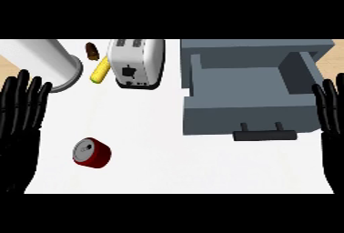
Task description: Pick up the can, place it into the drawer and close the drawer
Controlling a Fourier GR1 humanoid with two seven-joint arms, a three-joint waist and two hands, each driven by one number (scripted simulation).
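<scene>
A red can (91,153) with a silver top stands on the white counter at the lower left. The grey drawer (250,113) is pulled open at the right, its inside bare, with a black handle (265,134) at its front. My left hand (19,123) rests open at the left edge, fingers up, a little left of the can and apart from it. Along the right edge my right hand (331,132) rests open beside the drawer's front corner. Neither hand holds anything.
A white toaster (136,61) stands at the back centre. Beside it lie a yellow corn cob (101,71) and a small brown object (92,51). A large white cylinder (47,61) stands at the back left. Bare counter lies between can and drawer.
</scene>
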